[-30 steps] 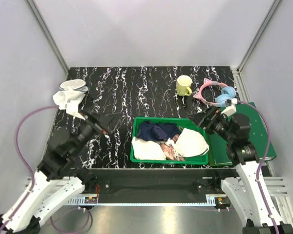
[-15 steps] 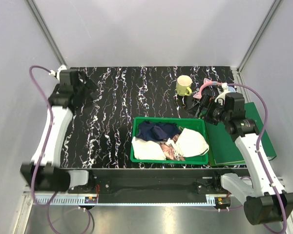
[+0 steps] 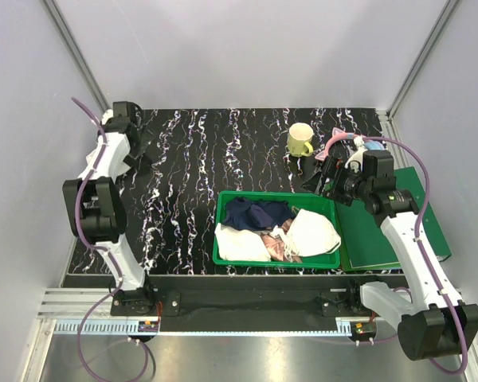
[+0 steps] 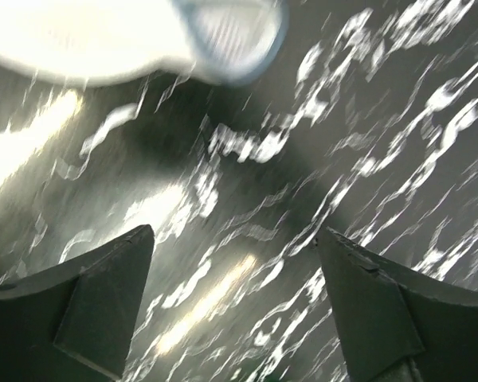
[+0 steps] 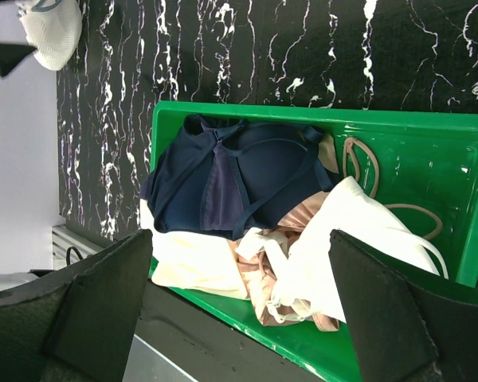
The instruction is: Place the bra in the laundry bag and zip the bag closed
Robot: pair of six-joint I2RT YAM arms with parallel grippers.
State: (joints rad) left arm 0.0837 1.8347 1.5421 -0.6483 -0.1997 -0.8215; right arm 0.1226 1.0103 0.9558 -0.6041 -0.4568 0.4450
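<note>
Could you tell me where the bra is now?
Top view: the bra lies in the green bin, toward the back left, beside the pink-beige garment.

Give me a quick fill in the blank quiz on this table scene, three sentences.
1. The bra lies in a ___ bin.
2. The mug beyond the bin is ___.
3. The left gripper and right gripper are both ___, holding nothing.
Missing words: green; yellow; open.
</note>
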